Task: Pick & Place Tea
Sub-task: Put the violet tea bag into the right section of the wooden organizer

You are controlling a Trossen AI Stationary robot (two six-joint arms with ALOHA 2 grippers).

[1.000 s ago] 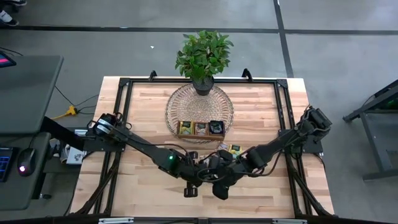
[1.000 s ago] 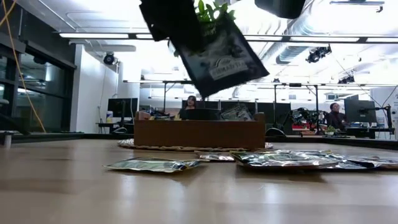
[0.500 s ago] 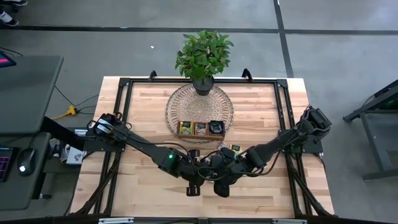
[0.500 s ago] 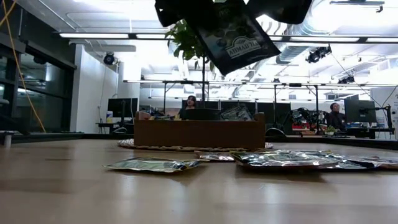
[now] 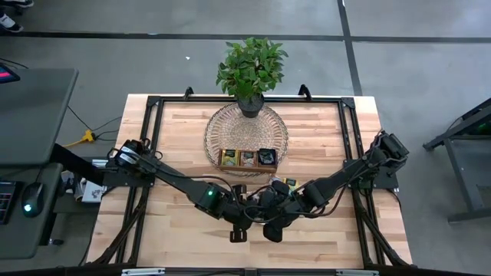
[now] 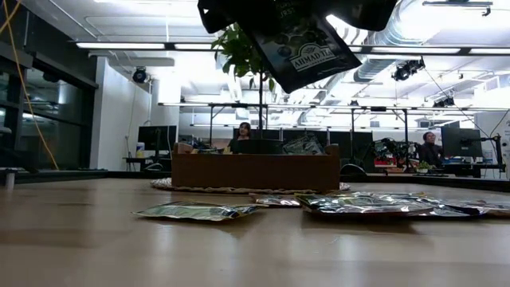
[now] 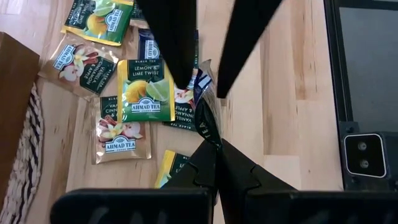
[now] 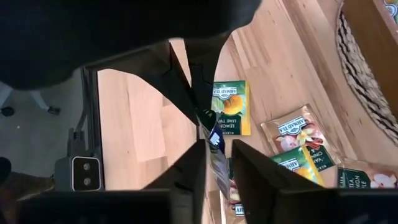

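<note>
Right now both arms are meeting above the near half of the table (image 5: 176, 126), close to its middle, and between them a dark sachet (image 6: 301, 49) is hanging in the air. The left gripper (image 5: 244, 217) is reaching in from the left edge with its fingers pressed together on one edge of this sachet; in the left wrist view the wrapper is showing as a thin dark strip (image 7: 206, 124) pinched between the closed tips. The right gripper (image 5: 270, 215) is coming from the right edge, and its fingers (image 8: 189, 165) are standing close on both sides of the same sachet (image 8: 214, 152), but I cannot tell if they are already pressing it. In the low view the sachet is tilting, with its printed label turned toward the camera, well above the wood.

Under the grippers, several other tea sachets (image 7: 147, 90) are lying flat on the table, partly overlapping, with yellow-green, dark and pale wrappers. They are lying just beside the near edge of the round woven mat (image 5: 217, 123). On the near part of that mat a brown wooden tray (image 5: 247, 158) is standing, and each of its three compartments is holding sachets. At the far edge of the mat a potted plant (image 5: 251, 67) is standing upright.

Beyond the table, two persons (image 6: 244, 131) are sitting at desks in the room.
</note>
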